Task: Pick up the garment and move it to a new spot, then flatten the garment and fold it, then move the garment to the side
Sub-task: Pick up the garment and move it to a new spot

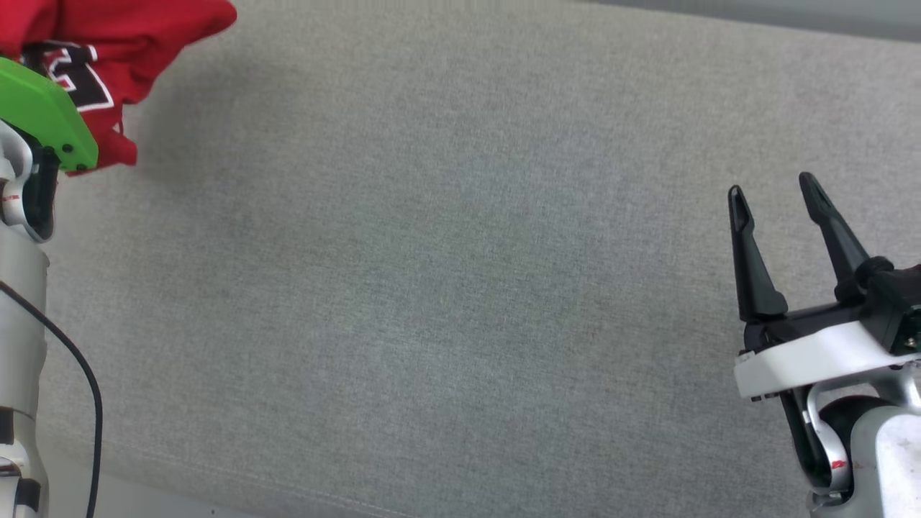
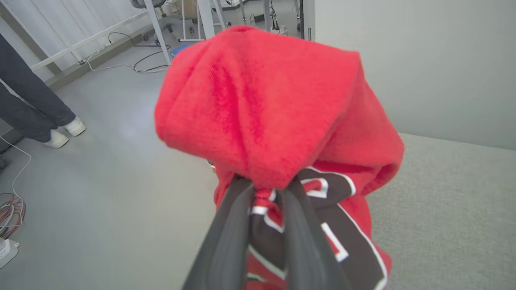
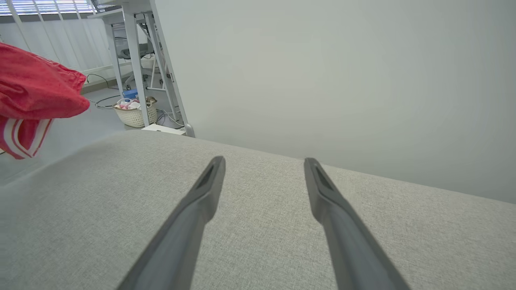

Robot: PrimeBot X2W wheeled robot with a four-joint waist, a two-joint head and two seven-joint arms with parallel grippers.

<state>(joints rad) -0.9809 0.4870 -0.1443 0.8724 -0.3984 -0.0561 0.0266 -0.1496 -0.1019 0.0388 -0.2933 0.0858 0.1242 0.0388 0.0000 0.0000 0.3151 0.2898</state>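
The red garment (image 1: 122,43) hangs bunched at the head view's top left, its black white-outlined lettering partly showing, lifted above the grey cushion (image 1: 460,288). In the left wrist view my left gripper (image 2: 266,189) is shut on a pinch of the garment (image 2: 262,108), red cloth draping over the fingertips and the black print below. My right gripper (image 1: 771,185) stands open at the lower right above the cushion, nothing between its fingers (image 3: 209,177). In the right wrist view the garment (image 3: 32,88) hangs at the far left with striped trim.
The grey fabric surface (image 3: 258,225) spreads wide under both arms, with a pale wall (image 3: 342,80) behind it. A person's legs and white shoes (image 2: 64,131) stand on the floor to the left. A white basket (image 3: 135,110), table legs and cables lie beyond.
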